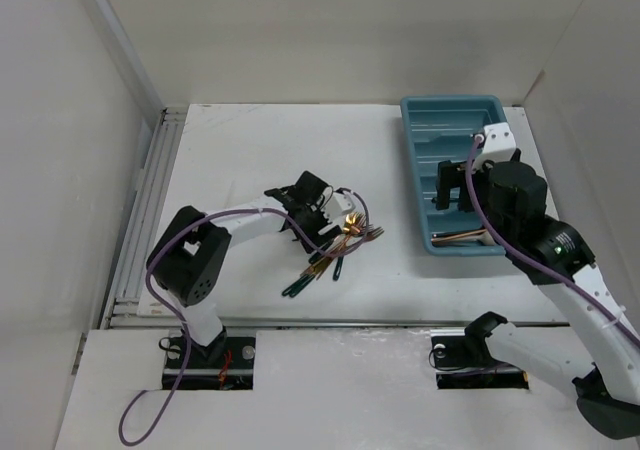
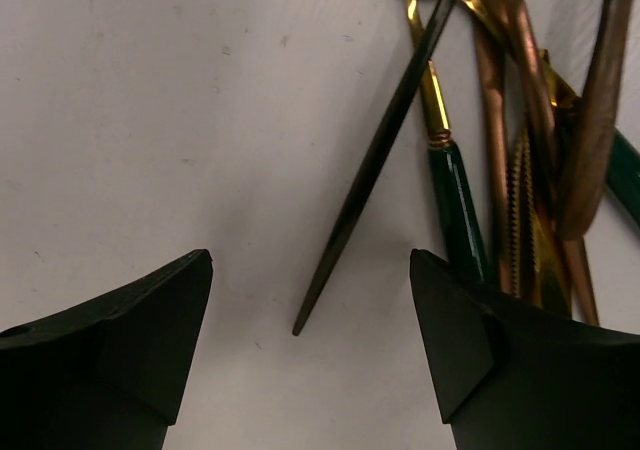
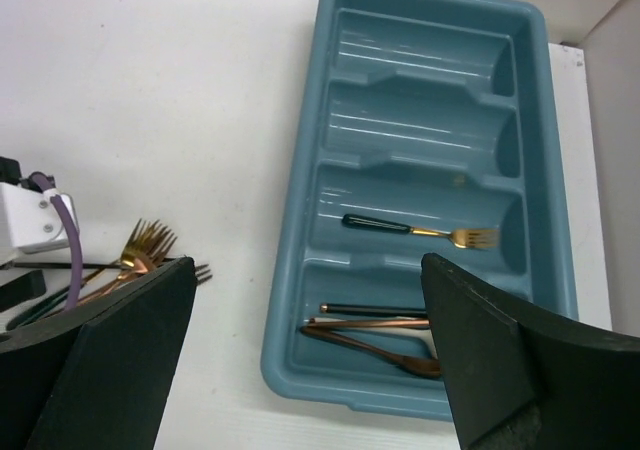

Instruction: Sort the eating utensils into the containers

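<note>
**A:** From overhead, the left gripper sits at the utensil pile on the table. The right gripper hangs over the teal cutlery tray.

**B:** The left wrist view gets closer. Its fingers are spread, and a slim dark handle lies between them, untouched.

**A:** The right wrist view shows its fingers spread wide too. A green-handled gold fork lies in the second-nearest slot, with copper pieces in the nearest.

White tabletop, few faint scuffs. Plain white back wall, left panel and right panel boxing it in. Metal rail along left edge, white board across near edge. Soft even light.
</note>
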